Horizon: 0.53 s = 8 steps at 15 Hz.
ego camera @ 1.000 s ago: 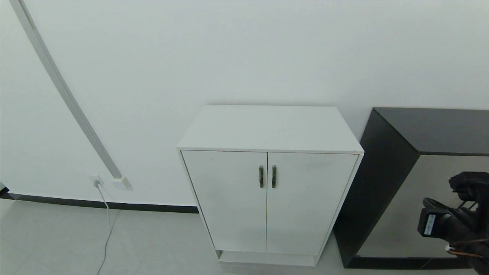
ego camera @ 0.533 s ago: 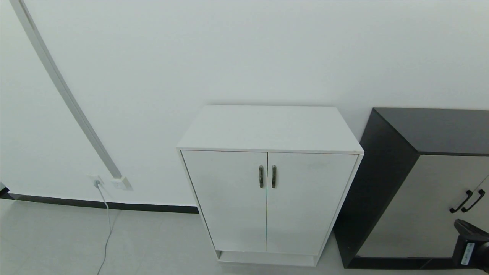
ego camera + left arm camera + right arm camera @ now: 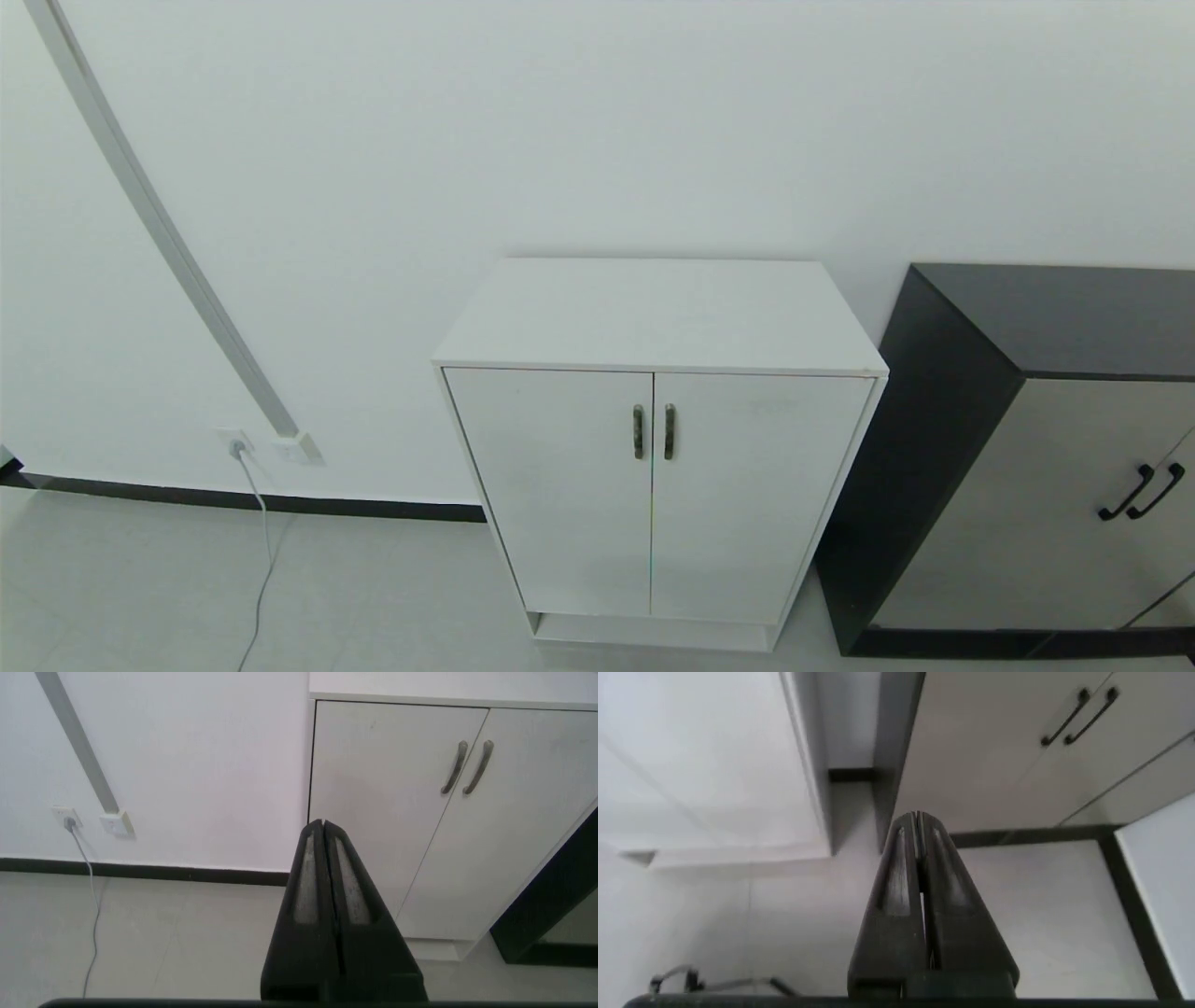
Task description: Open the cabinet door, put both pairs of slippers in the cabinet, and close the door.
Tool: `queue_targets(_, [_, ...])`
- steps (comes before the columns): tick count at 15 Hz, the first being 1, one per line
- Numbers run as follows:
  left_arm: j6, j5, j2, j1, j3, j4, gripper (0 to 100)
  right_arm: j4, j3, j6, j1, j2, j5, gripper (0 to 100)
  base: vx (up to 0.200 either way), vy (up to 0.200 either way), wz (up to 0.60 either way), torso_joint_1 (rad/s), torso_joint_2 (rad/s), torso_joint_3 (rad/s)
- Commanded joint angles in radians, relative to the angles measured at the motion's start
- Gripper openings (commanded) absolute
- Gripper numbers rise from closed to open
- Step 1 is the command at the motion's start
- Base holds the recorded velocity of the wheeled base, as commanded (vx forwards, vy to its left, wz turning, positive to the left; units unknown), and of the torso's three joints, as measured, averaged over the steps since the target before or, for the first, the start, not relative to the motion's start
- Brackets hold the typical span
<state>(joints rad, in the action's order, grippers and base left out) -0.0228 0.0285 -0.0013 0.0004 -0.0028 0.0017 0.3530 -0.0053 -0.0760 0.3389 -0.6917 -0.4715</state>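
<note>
- Your white cabinet [image 3: 653, 317] stands on the floor [image 3: 373, 597] against the wall [image 3: 560, 140], straight ahead in the head view.
- Both of its doors [image 3: 560, 485] are shut flush, so you cannot see what is inside. The two upright handles [image 3: 639, 431] sit side by side at the middle seam.
- Below the doors, a low open slot [image 3: 653, 628] runs along the cabinet's base.
- On its right, a dark cabinet [image 3: 934, 420] with grey doors stands just beside it.
- On its left you have open floor, crossed near the wall by a cord [image 3: 264, 551] hanging from a socket [image 3: 233, 441].
- Your left pincer [image 3: 322, 829] has its fingers pressed together with nothing between them. It is in front of the white cabinet and apart from it.
- Your right pincer [image 3: 917, 819] is likewise closed on nothing, with the floor and the dark cabinet's front ahead of it.
</note>
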Motion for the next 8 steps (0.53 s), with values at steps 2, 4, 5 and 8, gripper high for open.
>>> queue_targets(2, [0.0, 0.001, 0.001, 0.0, 0.001, 0.0, 0, -0.262, -0.01, -0.002, 0.0, 0.386, 0.122, 0, 0.0, 0.0, 0.0, 0.0, 0.0, 0.0])
queue_targets(4, [0.0, 0.001, 0.001, 0.001, 0.0, 0.0, 0, -0.308, -0.005, -0.001, 0.0, 0.439, 0.165, 0, 0.0, 0.0, 0.0, 0.0, 0.0, 0.0])
queue_targets(5, [0.0, 0.001, 0.001, 0.001, 0.0, 0.0, 0, -0.312, 0.001, 0.001, -0.001, 0.455, 0.225, 0, 0.0, 0.0, 0.0, 0.0, 0.0, 0.0])
queue_targets(8, [0.0, 0.001, 0.001, 0.001, 0.001, 0.0, 0, -0.308, 0.002, 0.065, -0.018, 0.477, 0.372, 0, 0.0, 0.0, 0.0, 0.0, 0.0, 0.0])
